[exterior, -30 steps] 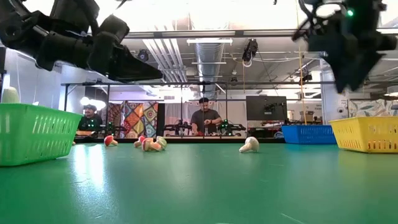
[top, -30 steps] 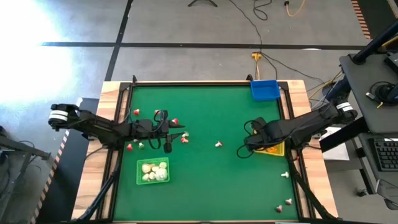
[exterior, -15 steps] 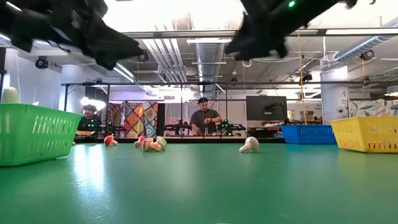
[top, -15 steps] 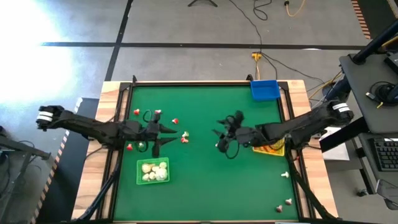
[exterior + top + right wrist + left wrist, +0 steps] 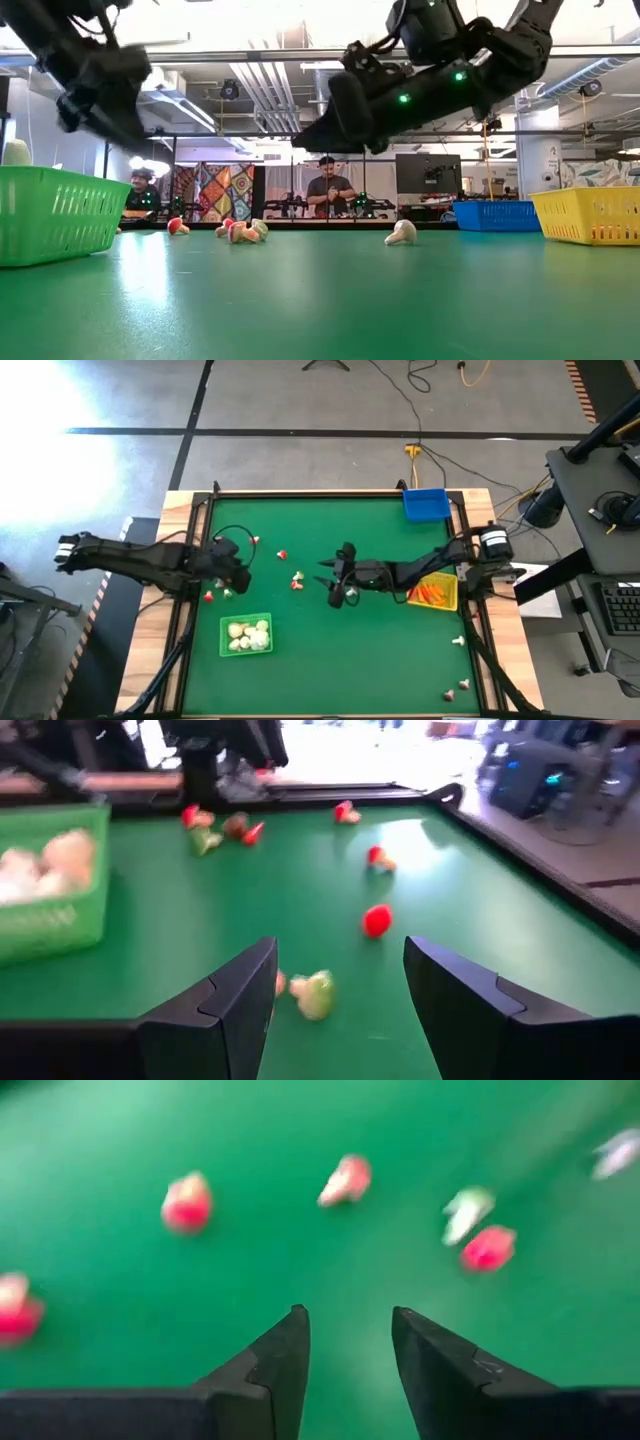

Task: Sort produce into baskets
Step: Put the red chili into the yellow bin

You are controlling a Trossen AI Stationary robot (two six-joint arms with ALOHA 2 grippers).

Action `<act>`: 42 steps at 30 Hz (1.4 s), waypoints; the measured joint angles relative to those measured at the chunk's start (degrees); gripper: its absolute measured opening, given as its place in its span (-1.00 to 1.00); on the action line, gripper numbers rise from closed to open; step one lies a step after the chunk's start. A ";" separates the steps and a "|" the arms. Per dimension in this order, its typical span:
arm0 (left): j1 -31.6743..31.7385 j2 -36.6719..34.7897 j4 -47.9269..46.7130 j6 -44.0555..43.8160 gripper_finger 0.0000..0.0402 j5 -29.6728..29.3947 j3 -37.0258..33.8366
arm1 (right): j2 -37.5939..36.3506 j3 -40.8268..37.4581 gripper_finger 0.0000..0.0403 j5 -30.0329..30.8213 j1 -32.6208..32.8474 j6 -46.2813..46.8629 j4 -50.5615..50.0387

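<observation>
Near the high view's middle, the right gripper (image 5: pixel 337 584) hangs open and empty over the table (image 5: pixel 380 660), by loose produce (image 5: pixel 297 579). Left gripper (image 5: pixel 348 1342) also open, empty. Pieces look light, hard, apt to skitter; pinch across the body.

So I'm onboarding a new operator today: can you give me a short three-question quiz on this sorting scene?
1. True or false: the green basket holds whitish bulbs.
2. Which basket holds orange sticks? A) blue basket B) yellow basket C) green
3. Fill in: the right hand is over the table's ____, fingers apart, nothing held; the left hand, also open, is above the red pieces.

Key: 1 true; 2 B; 3 middle.
</observation>
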 joint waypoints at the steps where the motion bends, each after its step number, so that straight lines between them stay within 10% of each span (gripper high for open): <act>1: 0.28 1.45 -2.15 -1.73 -0.33 1.53 0.49 | 0.19 0.13 0.05 -0.47 -0.09 -0.25 -0.18; 7: 3.53 10.53 -7.57 -3.22 -0.14 9.58 0.93 | -0.83 0.84 0.05 -0.82 -0.07 -1.57 0.47; 16: 17.23 22.93 -19.87 18.21 -0.16 21.64 11.83 | -1.17 0.76 0.05 -2.27 -0.07 -1.75 0.68; 23: 25.44 36.06 -25.16 30.92 -0.18 23.13 14.97 | -1.17 0.76 0.05 -2.27 0.05 -1.29 -0.25; 42: 24.01 56.02 -23.91 39.59 -0.18 17.56 14.70 | -1.19 0.72 0.05 -2.24 0.06 -1.32 -2.84</act>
